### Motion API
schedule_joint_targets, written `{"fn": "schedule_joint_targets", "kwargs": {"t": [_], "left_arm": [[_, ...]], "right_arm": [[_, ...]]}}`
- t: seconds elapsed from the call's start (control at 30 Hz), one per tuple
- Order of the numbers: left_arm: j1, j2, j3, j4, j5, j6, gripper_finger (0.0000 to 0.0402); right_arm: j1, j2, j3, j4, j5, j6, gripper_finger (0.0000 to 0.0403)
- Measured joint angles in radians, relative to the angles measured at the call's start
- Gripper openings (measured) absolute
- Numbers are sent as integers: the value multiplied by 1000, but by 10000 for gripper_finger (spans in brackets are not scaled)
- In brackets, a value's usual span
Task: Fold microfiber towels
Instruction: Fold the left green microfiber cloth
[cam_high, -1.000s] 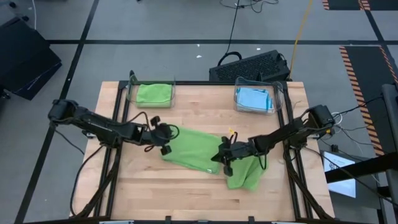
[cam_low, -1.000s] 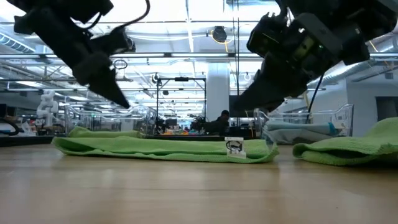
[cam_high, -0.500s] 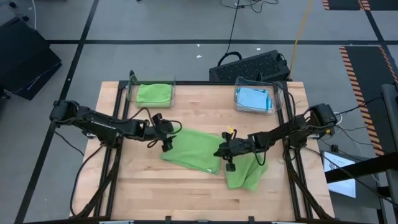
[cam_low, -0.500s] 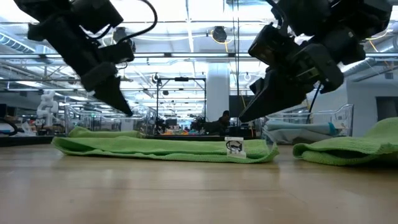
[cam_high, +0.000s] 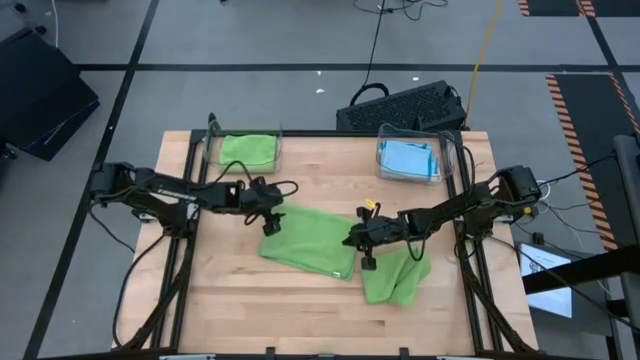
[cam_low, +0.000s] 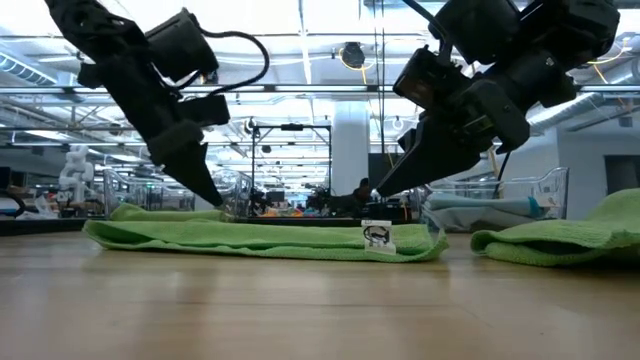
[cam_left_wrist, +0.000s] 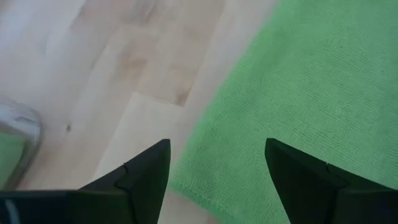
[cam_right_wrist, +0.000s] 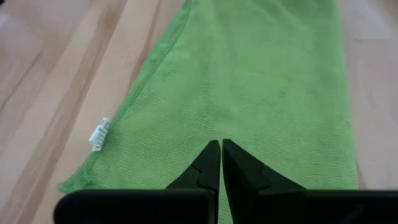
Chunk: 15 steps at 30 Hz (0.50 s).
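Towel (cam_high: 310, 241), lime green, is lying flat at the centre of the high view, folded over, with its white tag (cam_low: 377, 236) showing low. I am holding my left gripper (cam_high: 268, 220) spread wide, empty, above its upper-left edge. I am keeping my right gripper (cam_high: 357, 243) pinched together, empty, over its right end. Another green towel (cam_high: 398, 277) is lying crumpled at lower right.

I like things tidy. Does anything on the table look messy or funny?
Yes, a bit. One green towel lies flat but crooked to the table edges. A second green towel sits bunched beside it, not folded neatly. Nothing looks spilled or broken.
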Motion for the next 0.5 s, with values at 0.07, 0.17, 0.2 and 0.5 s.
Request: {"fn": "schedule_joint_targets", "kwargs": {"t": [0.07,0.17,0.2,0.5], "left_arm": [[14,15,0,4,30,1,262],[23,39,-1,-5,41,3,248],[23,53,0,8,40,3,241],[-128,5,9,-39,-60,-293,149]], "right_arm": [[0,0,0,0,-1,0,11],[0,0,0,3,-11,5,11],[0,0,0,5,-23,6,11],[-51,0,49,30,-26,60,11]]}}
